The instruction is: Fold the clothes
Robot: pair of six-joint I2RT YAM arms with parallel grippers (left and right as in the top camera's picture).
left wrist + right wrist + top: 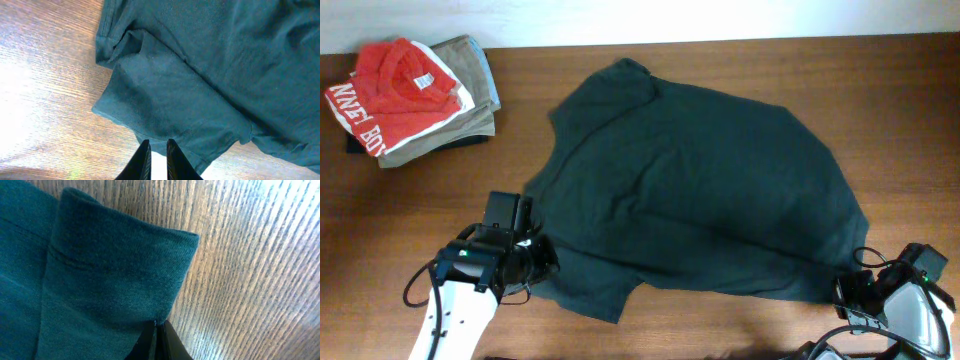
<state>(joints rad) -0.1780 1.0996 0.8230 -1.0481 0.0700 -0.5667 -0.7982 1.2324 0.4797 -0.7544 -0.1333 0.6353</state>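
Both arms low, L gripper (157,152) jaws narrow by T-shirt (700,190) sleeve, grip unclear; R gripper (156,330) pinching hem corner.

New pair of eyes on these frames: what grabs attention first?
A large dark green T-shirt lies rumpled across the table, no lettering showing. The right tool is pinched on its near-right corner, while the left tool sits at its near-left edge. A red shirt tops a folded pile at the far-left corner.
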